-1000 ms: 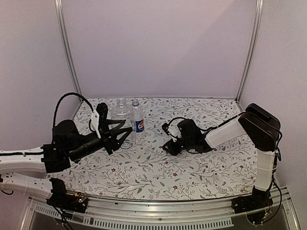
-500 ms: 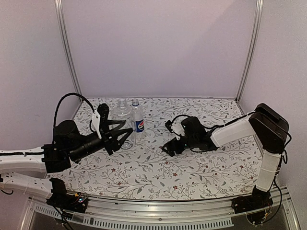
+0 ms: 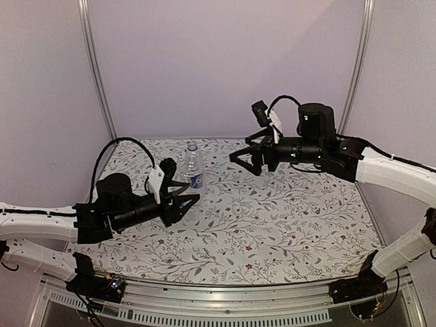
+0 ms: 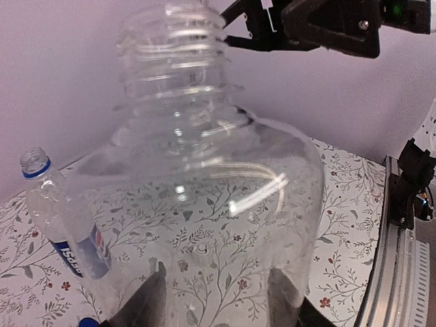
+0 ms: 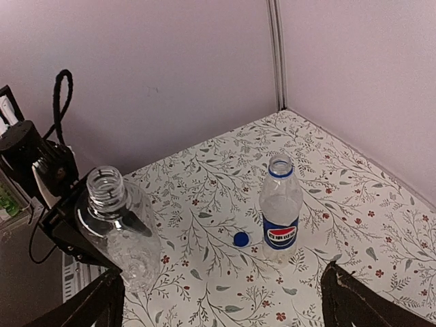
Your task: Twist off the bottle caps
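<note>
The shorter unlabelled bottle (image 4: 204, 170) fills the left wrist view, mouth open and capless. My left gripper (image 4: 216, 303) is shut on its lower body. From the right wrist it shows tilted at the left (image 5: 116, 231). The Pepsi bottle (image 5: 280, 218) (image 3: 193, 165) stands upright on the table, also capless, with a blue ring at its neck. A blue cap (image 5: 240, 238) lies on the table just left of it. My right gripper (image 3: 246, 162) hangs high above the table's back, open and empty, its fingertips (image 5: 354, 300) at the bottom corners of its own view.
The floral table top (image 3: 272, 225) is closed in by pale walls with metal corner posts (image 3: 354, 68). A metal rail (image 3: 238, 300) runs along the near edge. The left arm's cable (image 3: 116, 146) loops above its wrist.
The right gripper opened wide and rose from the table's middle to high at the back. The left arm shifted a little right, still gripping the unlabelled bottle.
</note>
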